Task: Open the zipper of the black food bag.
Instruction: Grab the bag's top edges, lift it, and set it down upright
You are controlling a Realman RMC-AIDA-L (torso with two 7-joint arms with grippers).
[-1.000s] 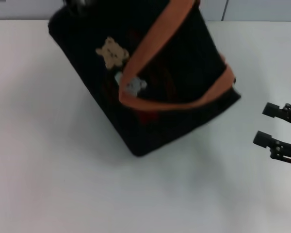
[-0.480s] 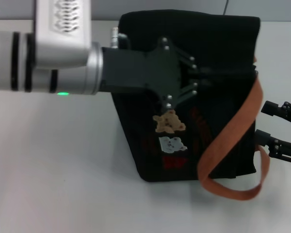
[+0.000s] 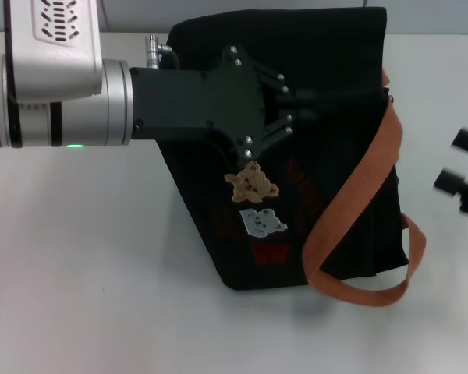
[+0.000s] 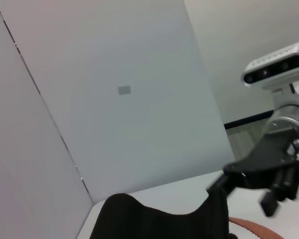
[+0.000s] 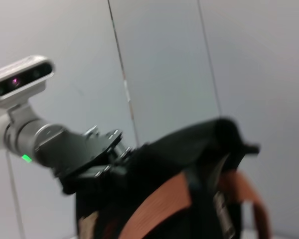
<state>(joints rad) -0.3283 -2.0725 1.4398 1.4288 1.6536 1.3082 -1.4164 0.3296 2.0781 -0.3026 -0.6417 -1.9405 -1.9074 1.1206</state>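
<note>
The black food bag [image 3: 327, 195] stands on the white table, with tan and white bear patches [image 3: 251, 183] and an orange-brown strap [image 3: 366, 187] hanging down its side. My left gripper [image 3: 335, 100] reaches in from the left across the bag's top, its fingers drawn together on the top fabric. Beside the bag, at the right edge of the head view, my right gripper [image 3: 460, 161] hangs open and clear of it. The zipper cannot be made out against the black fabric. The right wrist view shows the bag [image 5: 189, 154] and the left gripper [image 5: 124, 154] on it.
The white table [image 3: 101, 296] spreads out to the left of the bag and in front of it. A loop of strap [image 3: 374, 292] lies on the table at the bag's near right corner. A pale wall panel [image 4: 114, 99] stands behind the table.
A second ago the bag hung tilted with no left arm in view. The left arm still grips its top and has set it upright. The right gripper has moved right, toward the frame edge.
</note>
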